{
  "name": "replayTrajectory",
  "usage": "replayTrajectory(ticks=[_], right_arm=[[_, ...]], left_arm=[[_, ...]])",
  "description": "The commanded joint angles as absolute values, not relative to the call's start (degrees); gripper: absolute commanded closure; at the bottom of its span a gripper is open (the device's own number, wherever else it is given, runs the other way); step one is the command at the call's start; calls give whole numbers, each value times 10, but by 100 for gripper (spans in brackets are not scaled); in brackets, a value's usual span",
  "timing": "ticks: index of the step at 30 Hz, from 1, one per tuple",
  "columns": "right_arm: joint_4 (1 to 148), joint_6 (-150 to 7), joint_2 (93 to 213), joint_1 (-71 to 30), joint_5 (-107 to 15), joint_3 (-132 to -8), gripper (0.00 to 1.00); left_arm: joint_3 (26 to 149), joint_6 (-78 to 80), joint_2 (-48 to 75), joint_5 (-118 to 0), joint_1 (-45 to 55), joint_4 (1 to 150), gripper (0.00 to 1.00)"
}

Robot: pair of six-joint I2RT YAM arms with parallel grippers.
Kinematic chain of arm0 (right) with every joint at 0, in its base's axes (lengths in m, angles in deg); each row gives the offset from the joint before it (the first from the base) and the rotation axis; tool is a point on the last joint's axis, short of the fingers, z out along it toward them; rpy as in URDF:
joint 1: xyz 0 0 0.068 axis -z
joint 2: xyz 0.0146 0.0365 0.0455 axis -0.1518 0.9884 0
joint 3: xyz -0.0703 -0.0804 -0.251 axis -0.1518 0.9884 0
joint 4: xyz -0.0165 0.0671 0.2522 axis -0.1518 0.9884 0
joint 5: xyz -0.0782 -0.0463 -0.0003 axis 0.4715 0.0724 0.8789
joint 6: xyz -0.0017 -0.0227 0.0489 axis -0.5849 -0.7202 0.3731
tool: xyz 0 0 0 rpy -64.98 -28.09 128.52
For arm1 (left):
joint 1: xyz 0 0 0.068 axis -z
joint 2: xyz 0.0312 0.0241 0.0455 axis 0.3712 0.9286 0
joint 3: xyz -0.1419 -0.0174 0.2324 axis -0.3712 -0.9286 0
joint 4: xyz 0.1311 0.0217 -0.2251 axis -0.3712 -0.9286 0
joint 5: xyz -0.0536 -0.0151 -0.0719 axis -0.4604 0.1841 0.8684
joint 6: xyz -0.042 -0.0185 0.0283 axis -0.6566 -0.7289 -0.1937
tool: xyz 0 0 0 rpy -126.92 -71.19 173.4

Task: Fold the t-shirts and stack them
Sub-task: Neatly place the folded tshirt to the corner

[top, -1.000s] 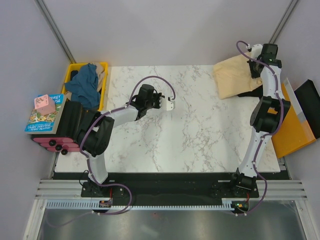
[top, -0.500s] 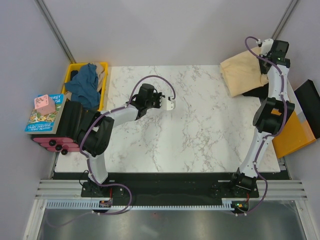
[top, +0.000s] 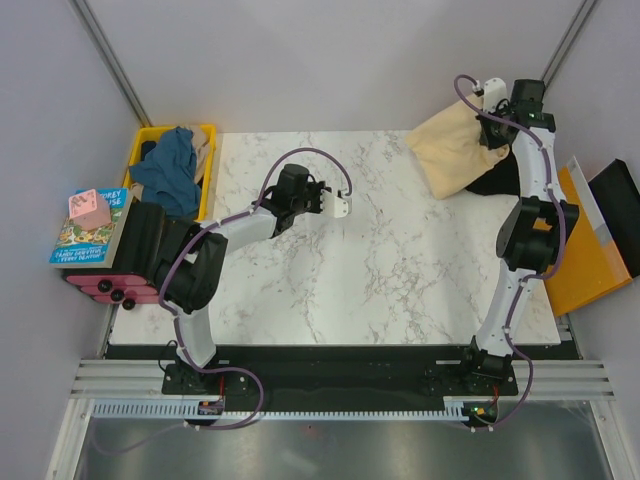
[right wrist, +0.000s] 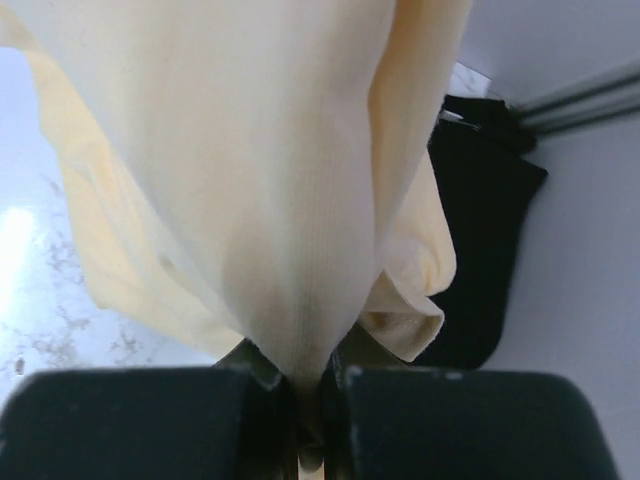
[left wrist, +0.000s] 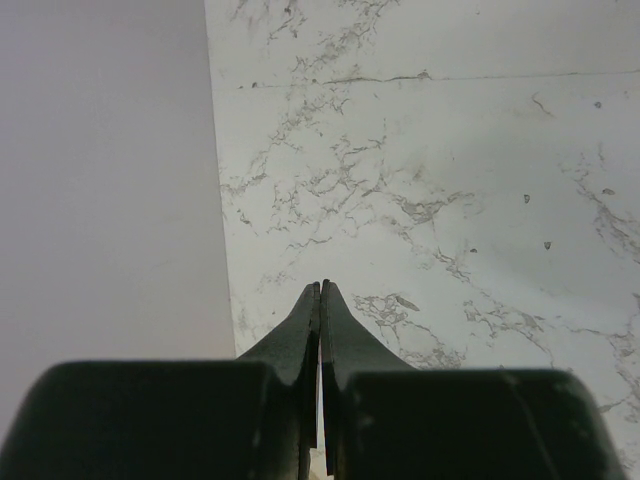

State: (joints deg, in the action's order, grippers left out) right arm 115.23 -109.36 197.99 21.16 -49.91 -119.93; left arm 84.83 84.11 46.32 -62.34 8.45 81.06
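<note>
Top external first: got a white marble table (top: 400, 280) filling the middle. Next biggest, a pale cream-yellow t-shirt (top: 450, 150) up at 1 o'clock, bunched up and hanging from the right gripper (right wrist: 306, 378), lower end resting on the table's far corner. Right wrist backs that up: fingers pinched tight on a fold of the cream cloth, no gap to see. Then a teal-blue t-shirt (top: 170, 170), heaped in the yellow crate (top: 207, 135) at 10 o'clock and spilling over its near rim. Black t-shirt (right wrist: 480, 230) at 2 o'clock, right beside the cream one and partly hidden by it. Orange folder (top: 590, 265) at 3 o'clock, just beside the table's right edge. Smallest: left gripper (left wrist: 321, 300), toward 11 o'clock of table centre, fingers pressed together on nothing, over bare marble.
</note>
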Motion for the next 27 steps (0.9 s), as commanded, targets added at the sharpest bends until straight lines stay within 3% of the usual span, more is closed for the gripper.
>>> replayTrajectory(ticks=[1,15,27], right_arm=[[1133,-1095,1939,189,-549,-1207,100],[1079,-1100,1926,184,-438,-1273,100],[1076,-1127,1894,209,-390,-1207,100]], left_arm=[[860,848,456,-615,84,817,98],[848,846,450,-617,84,821,98],[844,846,449,-617,83,822,98]])
